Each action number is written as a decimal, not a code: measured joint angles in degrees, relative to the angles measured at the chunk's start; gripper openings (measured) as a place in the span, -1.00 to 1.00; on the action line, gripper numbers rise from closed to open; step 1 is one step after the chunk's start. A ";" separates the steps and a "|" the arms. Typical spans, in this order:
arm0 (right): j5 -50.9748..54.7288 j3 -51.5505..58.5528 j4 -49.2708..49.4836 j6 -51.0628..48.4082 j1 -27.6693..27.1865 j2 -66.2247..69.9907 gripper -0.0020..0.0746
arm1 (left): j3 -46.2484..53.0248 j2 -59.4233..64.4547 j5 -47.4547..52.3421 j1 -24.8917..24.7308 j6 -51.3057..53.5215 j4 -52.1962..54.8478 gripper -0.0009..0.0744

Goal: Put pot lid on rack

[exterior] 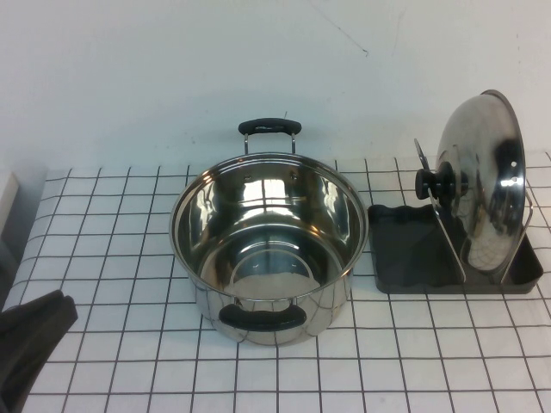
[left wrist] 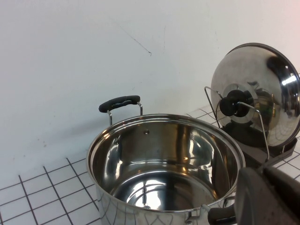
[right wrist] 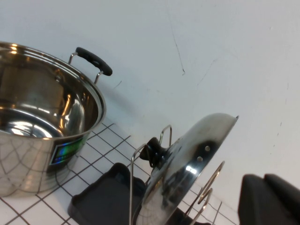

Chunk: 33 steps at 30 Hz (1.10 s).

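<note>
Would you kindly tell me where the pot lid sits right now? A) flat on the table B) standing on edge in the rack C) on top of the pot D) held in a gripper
B: the pot lid stands on edge between the wires of the rack, beside the open pot.

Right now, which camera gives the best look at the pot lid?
The high view: the pot lid shows whole, standing on edge in the rack. The left wrist view crops its edge; the right wrist view shows it tilted and cut off below.
</note>
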 joint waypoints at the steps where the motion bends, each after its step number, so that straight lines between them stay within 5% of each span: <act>1: 0.00 0.00 0.00 0.00 0.00 0.00 -0.95 | 0.00 0.00 0.00 0.00 0.00 0.00 -0.98; 10: 0.14 0.00 0.00 0.00 0.00 0.00 -0.95 | 0.87 -1.28 -0.13 2.19 2.08 -2.37 -0.98; 24: 0.18 0.00 0.10 0.00 0.00 0.00 -0.95 | 18.40 -19.03 -7.32 27.81 10.00 -16.68 -0.98; 33: 0.18 0.00 0.10 0.00 0.00 0.00 -0.95 | 26.28 -21.30 -5.97 37.43 10.27 -18.70 -0.98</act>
